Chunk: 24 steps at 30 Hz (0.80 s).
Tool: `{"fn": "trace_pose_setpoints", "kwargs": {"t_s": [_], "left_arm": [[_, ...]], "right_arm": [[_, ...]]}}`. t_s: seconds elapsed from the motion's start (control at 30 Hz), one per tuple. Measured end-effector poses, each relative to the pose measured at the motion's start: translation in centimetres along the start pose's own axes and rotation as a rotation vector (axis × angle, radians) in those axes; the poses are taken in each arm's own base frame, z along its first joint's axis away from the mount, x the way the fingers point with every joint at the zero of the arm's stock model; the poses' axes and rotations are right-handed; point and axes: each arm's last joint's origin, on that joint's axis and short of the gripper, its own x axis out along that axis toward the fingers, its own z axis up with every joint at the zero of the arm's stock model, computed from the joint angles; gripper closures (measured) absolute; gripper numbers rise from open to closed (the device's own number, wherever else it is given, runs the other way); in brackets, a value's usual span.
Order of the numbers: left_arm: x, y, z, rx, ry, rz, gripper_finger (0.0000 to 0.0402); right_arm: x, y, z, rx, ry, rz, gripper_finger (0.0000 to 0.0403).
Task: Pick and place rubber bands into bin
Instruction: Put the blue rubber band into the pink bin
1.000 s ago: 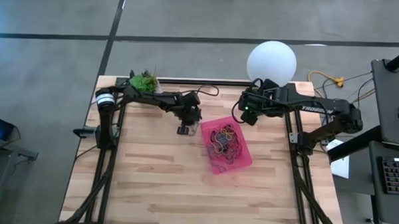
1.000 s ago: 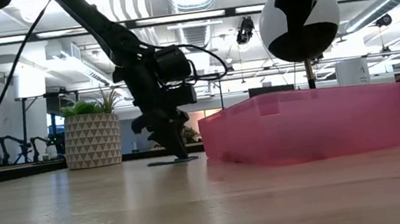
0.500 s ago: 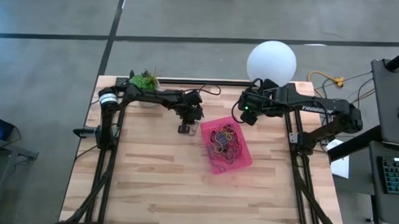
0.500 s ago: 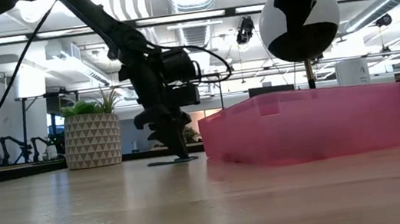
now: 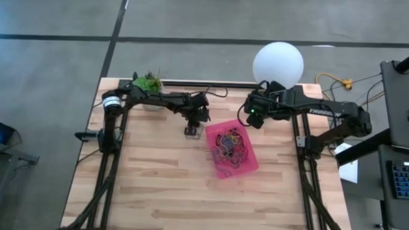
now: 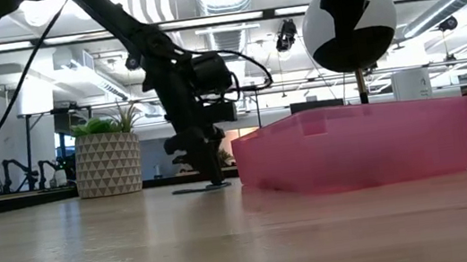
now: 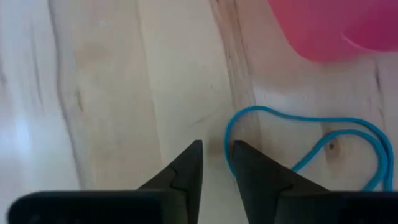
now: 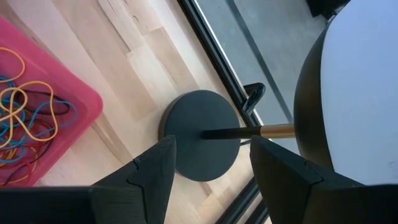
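- Left gripper has shifted a touch toward the bin since earlier; jaws slightly parted, empty, straddling a blue rubber band on the table.
- Bin holds a tangled pile of rubber bands.
- Right gripper hovers partly open beside the lamp base.

In the high view, the tabletop lies bare across the lower half. The bin blocks the centre; plant pot and lamp crowd the upper edge.
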Motion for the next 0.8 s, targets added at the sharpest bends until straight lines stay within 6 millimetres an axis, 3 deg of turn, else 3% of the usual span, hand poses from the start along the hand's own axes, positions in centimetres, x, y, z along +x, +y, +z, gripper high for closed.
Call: {"fn": "trace_pose_setpoints", "kwargs": {"t_s": [0.3, 0.8], "left_arm": [[1.3, 0.0, -0.5, -0.011, 0.027, -0.047, 0.0309], [3.8, -0.8, -1.8, -0.042, 0.074, -0.232, 0.0385]], "right_arm": [[0.3, 0.0, -0.1, -0.009, 0.005, -0.004, 0.0209], [0.4, 0.1, -0.2, -0.01, 0.009, -0.004, 0.0209]]}}
